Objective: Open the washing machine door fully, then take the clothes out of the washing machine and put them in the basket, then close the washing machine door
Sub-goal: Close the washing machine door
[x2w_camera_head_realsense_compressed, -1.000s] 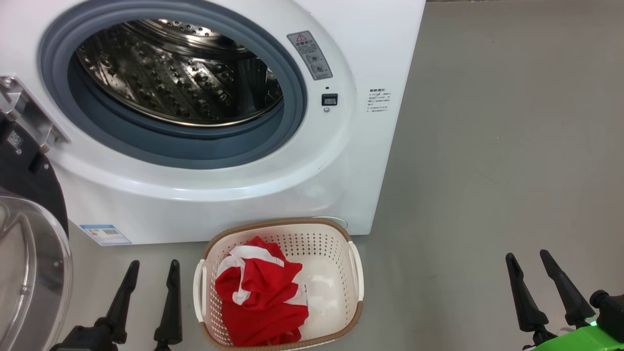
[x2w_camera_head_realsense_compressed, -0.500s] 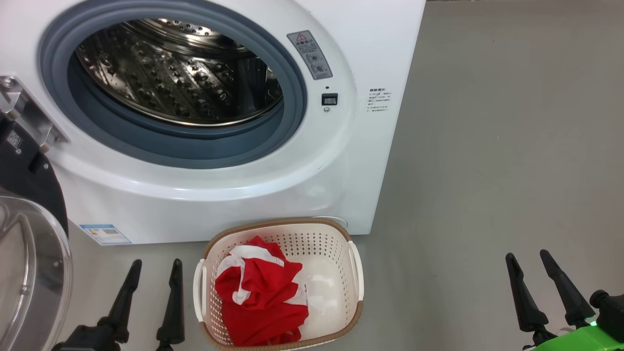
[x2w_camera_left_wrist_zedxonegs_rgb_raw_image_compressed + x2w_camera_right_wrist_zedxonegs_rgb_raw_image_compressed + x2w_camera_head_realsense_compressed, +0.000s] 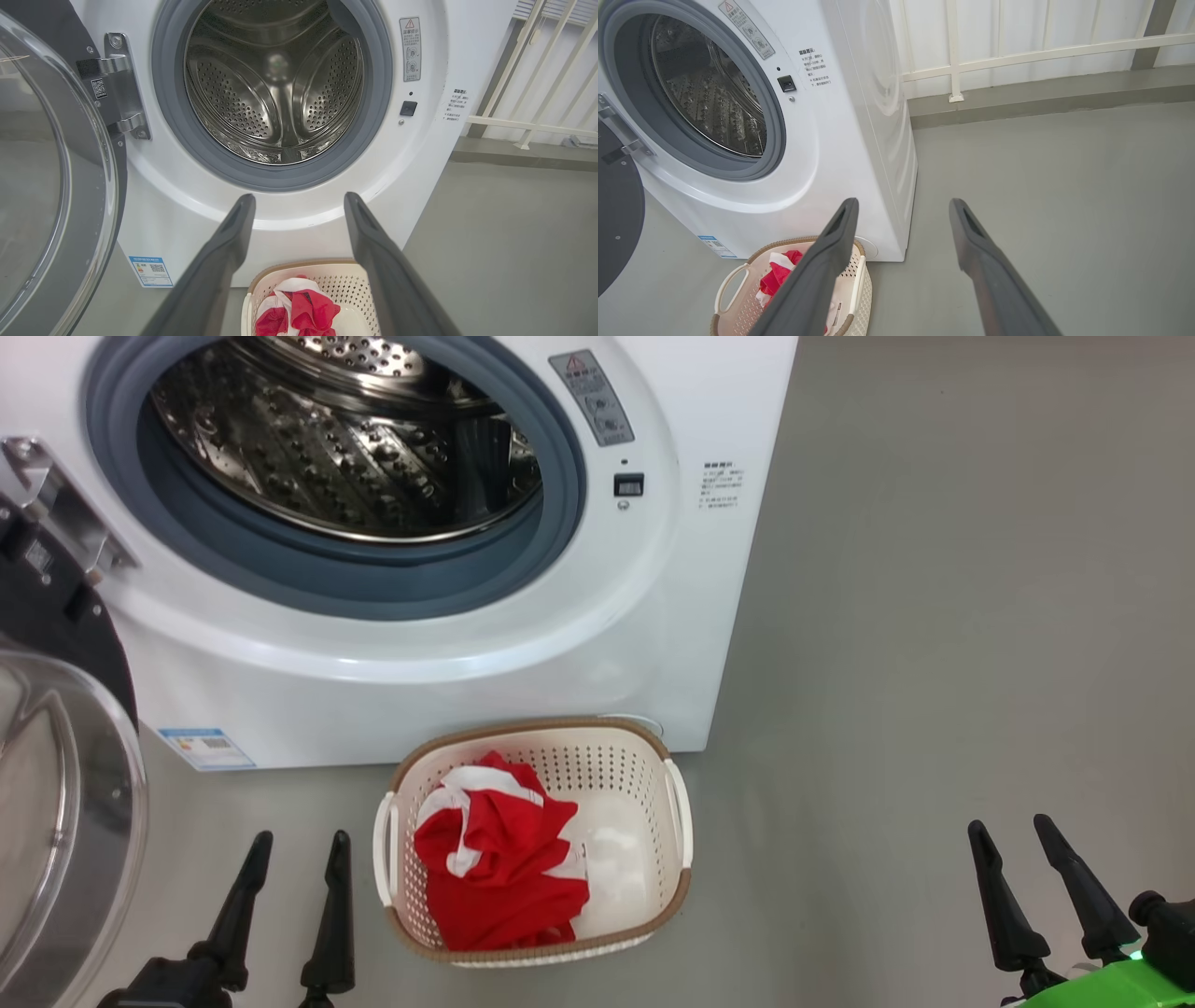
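Since a second ago the head camera has dipped, so the washing machine (image 3: 653,644) and the basket (image 3: 532,728) sit higher in the head view. Their spacing from each other is unchanged, and both grippers keep their places along the bottom edge. The washing machine fills the view from 9 to 12 o'clock, its grey rubber ring (image 3: 373,588) framing a bare perforated steel drum (image 3: 327,448). The washing machine door (image 3: 56,821) hangs swung wide open at 8 o'clock from a metal hinge (image 3: 56,504), its clear glass bowl facing the robot. The basket stands on the grey floor (image 3: 934,616) at 6 o'clock, its far rim just beside the machine's base. The clothes (image 3: 495,877), bright red with white trim, lie crumpled inside it against the 9 o'clock wall. The left gripper (image 3: 302,837) hovers at 7 o'clock, just beside the basket's left handle, with its fingers spread and nothing between them. The right gripper (image 3: 1008,821) hovers at 4 o'clock over bare floor, well apart from the basket, and it too is spread and empty. In the right wrist view a white railing (image 3: 1017,51) runs along the wall at 12 o'clock, behind the machine.
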You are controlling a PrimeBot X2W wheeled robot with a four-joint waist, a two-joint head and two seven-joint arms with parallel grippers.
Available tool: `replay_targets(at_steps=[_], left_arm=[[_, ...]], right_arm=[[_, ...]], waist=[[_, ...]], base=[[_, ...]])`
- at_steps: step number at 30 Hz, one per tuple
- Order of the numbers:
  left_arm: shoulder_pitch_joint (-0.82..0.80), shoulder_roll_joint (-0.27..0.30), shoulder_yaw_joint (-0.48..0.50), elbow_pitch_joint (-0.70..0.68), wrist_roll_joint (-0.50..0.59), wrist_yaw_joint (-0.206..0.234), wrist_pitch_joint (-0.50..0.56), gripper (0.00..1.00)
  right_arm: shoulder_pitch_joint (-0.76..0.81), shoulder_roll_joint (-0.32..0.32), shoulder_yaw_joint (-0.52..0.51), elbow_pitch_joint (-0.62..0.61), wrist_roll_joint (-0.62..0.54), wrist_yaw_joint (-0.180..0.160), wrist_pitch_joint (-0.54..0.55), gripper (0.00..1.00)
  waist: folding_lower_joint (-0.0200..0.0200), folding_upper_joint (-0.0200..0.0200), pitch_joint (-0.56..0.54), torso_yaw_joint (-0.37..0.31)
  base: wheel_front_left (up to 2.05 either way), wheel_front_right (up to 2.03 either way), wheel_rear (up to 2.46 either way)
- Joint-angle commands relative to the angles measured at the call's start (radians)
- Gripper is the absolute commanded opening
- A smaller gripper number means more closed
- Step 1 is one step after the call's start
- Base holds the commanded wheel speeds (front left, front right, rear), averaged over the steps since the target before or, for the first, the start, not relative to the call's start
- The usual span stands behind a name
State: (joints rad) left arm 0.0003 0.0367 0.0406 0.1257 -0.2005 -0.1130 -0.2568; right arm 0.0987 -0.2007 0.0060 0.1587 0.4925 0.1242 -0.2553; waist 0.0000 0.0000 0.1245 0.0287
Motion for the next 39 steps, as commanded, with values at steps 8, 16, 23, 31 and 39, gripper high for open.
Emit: replay_targets(at_steps=[8, 16, 23, 31, 39], left_arm=[[-0.023, 0.014, 0.03, -0.035, 0.006, 0.006, -0.005, 1.0], [-0.026, 0.014, 0.028, -0.044, 0.002, 0.004, -0.005, 1.0], [-0.029, 0.014, 0.027, -0.041, 0.0, 0.007, -0.005, 1.0], [-0.033, 0.014, 0.022, -0.029, -0.018, 0.013, -0.005, 1.0], [-0.025, 0.014, 0.006, -0.015, -0.054, 0.026, -0.005, 1.0]], right_arm=[[-0.018, -0.024, 0.009, -0.025, 0.0, 0.007, -0.006, 1.0], [-0.019, -0.024, 0.009, -0.027, 0.001, 0.007, -0.006, 1.0], [-0.02, -0.024, 0.008, -0.027, 0.001, 0.007, -0.006, 1.0], [-0.024, -0.026, 0.018, -0.025, -0.002, 0.007, -0.006, 1.0], [-0.032, -0.036, 0.054, -0.019, 0.0, 0.007, -0.006, 1.0]], waist=[[0.0, 0.0, 0.004, 0.001], [0.0, 0.0, 0.006, 0.004], [0.0, 0.0, 0.008, 0.006], [0.0, 0.0, 0.004, 0.025], [0.0, 0.0, -0.003, 0.09]], base=[[-1.08, 1.08, 0.0], [-0.28, 0.28, 0.0], [0.0, 0.0, 0.0], [0.0, 0.0, 0.0], [0.0, 0.0, 0.0]])
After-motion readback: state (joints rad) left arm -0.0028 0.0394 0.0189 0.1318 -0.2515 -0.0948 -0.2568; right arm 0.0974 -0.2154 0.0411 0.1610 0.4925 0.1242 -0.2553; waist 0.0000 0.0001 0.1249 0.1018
